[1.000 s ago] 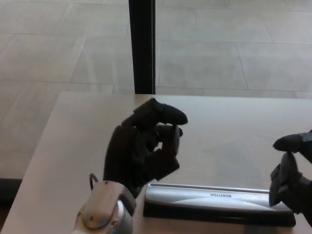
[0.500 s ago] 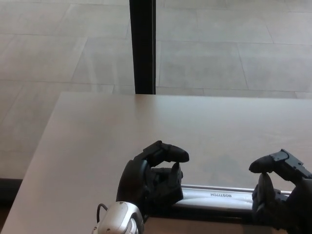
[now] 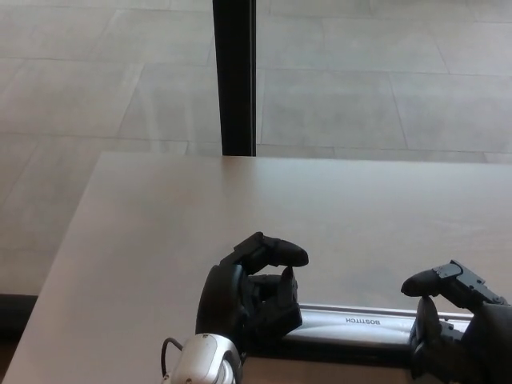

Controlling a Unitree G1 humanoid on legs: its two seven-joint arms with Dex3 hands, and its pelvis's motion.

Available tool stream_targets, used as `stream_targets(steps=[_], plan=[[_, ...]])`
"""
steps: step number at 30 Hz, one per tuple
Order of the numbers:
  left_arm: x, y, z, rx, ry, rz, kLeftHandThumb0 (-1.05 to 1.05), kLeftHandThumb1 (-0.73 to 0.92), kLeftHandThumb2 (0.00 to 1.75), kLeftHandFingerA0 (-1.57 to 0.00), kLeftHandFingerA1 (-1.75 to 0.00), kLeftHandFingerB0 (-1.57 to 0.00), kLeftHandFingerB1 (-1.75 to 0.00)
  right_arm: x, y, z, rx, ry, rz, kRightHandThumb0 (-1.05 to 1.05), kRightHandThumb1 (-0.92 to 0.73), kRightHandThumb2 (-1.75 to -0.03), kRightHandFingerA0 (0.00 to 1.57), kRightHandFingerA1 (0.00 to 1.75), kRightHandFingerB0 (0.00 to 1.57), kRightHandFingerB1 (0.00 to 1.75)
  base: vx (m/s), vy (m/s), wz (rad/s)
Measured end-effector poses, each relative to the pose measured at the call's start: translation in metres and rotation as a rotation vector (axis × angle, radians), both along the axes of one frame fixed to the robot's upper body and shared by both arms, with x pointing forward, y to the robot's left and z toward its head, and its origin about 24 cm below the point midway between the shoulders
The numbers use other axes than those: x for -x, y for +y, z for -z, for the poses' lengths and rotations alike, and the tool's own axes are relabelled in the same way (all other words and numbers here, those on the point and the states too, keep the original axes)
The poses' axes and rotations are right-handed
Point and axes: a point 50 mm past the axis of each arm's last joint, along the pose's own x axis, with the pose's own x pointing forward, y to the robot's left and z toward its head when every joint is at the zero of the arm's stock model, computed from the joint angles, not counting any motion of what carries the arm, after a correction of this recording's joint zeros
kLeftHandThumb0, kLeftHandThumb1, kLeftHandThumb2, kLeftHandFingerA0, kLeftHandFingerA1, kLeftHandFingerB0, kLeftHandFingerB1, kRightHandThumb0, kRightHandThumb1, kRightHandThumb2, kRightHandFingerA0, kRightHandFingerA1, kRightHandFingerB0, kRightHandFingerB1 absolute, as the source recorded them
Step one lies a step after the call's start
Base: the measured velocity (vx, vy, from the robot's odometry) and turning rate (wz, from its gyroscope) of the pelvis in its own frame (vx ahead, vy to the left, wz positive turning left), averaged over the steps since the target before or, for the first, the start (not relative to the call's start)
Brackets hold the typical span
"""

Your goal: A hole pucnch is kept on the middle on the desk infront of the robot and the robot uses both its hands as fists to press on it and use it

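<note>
Hole punch (image 3: 360, 320) is laid along the near edge of the beige counter (image 3: 160, 224). Left robot hand (image 3: 252, 292) and right robot hand (image 3: 456, 324) are curled into fists on its ends. Tiled floor (image 3: 360, 80) and a black post (image 3: 234, 76) are seen beyond.

Left hand (image 3: 252, 296): matte black, thick segmented fingers; silver-grey rounded wrist (image 3: 202, 364) with thin dark cable loop (image 3: 170, 350). Right hand (image 3: 458, 324): matte black, blocky jointed fingers.

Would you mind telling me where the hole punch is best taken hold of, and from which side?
Better pressed than gripped: the hole punch lies flat and long across the desk, so come from above onto its silver lever near both ends, where the left hand and right hand sit.
</note>
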Motion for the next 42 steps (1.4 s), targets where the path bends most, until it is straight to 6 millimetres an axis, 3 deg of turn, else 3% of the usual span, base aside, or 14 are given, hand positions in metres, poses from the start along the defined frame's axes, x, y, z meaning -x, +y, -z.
stream_targets(steps=[1,11,18,26,31,33,35,37,38,41,42], plan=[[0.0,0.0,0.0,-0.001,0.001,-0.002,-0.32,0.67,1.07,-0.93,-1.75,-0.57,-1.66,0.0,0.0,0.001,0.001,-0.004,0.003,-0.33,-0.69,-1.11,1.12,1.75,0.69,1.75,0.0,0.0,0.0],[-0.001,-0.001,0.005,-0.003,-0.001,-0.024,-0.34,0.71,1.02,-0.93,-1.75,-0.57,-1.66,0.001,0.001,0.02,-0.033,-0.043,0.057,-0.32,-0.73,-1.05,1.04,1.75,0.65,1.75,0.0,0.0,0.0],[-0.001,-0.005,0.009,-0.014,-0.011,-0.037,-0.34,0.76,0.97,-0.91,-1.75,-0.54,-1.71,0.002,0.001,0.028,-0.037,-0.087,0.077,-0.31,-0.67,-1.15,1.08,1.75,0.73,1.75,0.0,0.0,0.0],[-0.003,-0.012,0.018,-0.078,-0.057,-0.074,-0.36,0.77,0.97,-0.97,-1.75,-0.59,-1.75,-0.002,-0.002,0.036,-0.005,-0.128,0.095,-0.28,-0.69,-1.08,1.0,1.75,0.73,1.75,0.0,0.0,0.0],[-0.006,-0.019,0.022,-0.154,-0.099,-0.098,-0.35,0.82,0.97,-0.87,-1.75,-0.61,-1.75,-0.005,-0.002,0.039,0.028,-0.156,0.095,-0.31,-0.73,-0.93,0.96,1.75,0.64,1.75,0.0,0.0,0.0],[-0.007,-0.024,0.023,-0.198,-0.122,-0.105,-0.3,0.77,0.97,-0.97,-1.75,-0.6,-1.75,-0.007,-0.002,0.04,0.043,-0.169,0.098,-0.28,-0.72,-0.92,0.91,1.75,0.61,1.75,0.0,0.0,0.0],[-0.007,-0.028,0.025,-0.228,-0.14,-0.106,-0.3,0.77,0.97,-0.97,-1.75,-0.6,-1.75,-0.008,-0.002,0.041,0.053,-0.177,0.101,-0.28,-0.72,-0.92,0.91,1.75,0.61,1.75,0.0,0.0,0.0],[-0.006,-0.035,0.026,-0.276,-0.172,-0.106,-0.26,0.76,0.97,-0.94,-1.75,-0.6,-1.67,-0.009,-0.003,0.041,0.07,-0.192,0.106,-0.28,-0.72,-0.9,0.89,1.75,0.59,1.75,0.0,0.0,0.0],[-0.006,-0.036,0.027,-0.289,-0.181,-0.107,-0.24,0.72,0.99,-0.93,-1.75,-0.6,-1.6,-0.009,-0.003,0.042,0.075,-0.196,0.107,-0.31,-0.75,-0.81,0.86,1.75,0.57,1.73,0.0,0.0,0.0],[-0.003,-0.043,0.03,-0.342,-0.219,-0.103,-0.24,0.7,1.01,-0.92,-1.75,-0.62,-1.58,-0.01,-0.001,0.044,0.087,-0.208,0.112,-0.32,-0.77,-0.81,0.85,1.75,0.56,1.75,0.0,0.0,0.0],[-0.002,-0.046,0.031,-0.361,-0.234,-0.101,-0.23,0.69,1.0,-0.88,-1.75,-0.67,-1.49,-0.01,-0.001,0.044,0.09,-0.211,0.116,-0.31,-0.77,-0.83,0.87,1.75,0.59,1.75,0.0,0.0,0.0]])
